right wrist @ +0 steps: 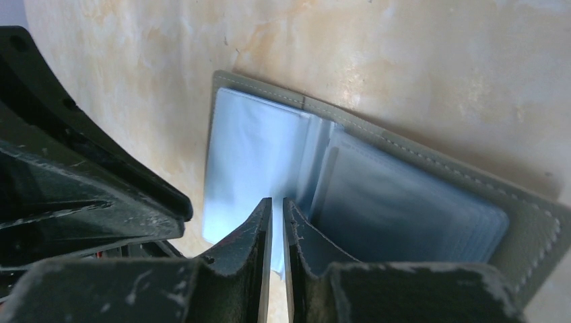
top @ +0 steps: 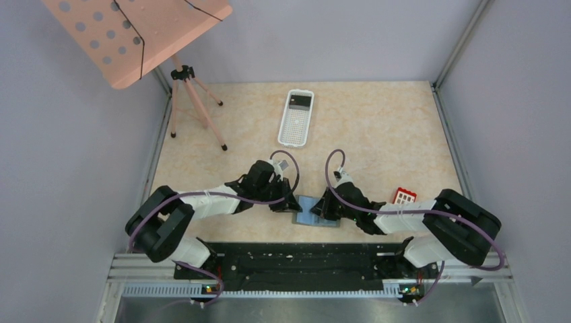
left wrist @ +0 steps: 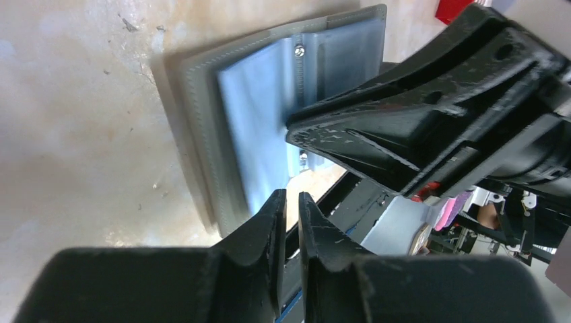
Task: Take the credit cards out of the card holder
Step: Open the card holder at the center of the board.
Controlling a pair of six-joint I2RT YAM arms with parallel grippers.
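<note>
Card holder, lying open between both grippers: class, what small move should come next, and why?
Probably a short pull: the right gripper draws back along the table while the left gripper steadies the card holder. The right jaws stand almost closed at a pale pocket edge; whether they pinch a card cannot be told. One red object with white squares lies out on the table.

The card holder [top: 316, 214] lies on the desk [top: 377, 134] at 6 o'clock. A red object with white squares lies at its 3 o'clock. The basket [top: 293, 134] sits at 12, perhaps holding a card [top: 299, 103].
</note>
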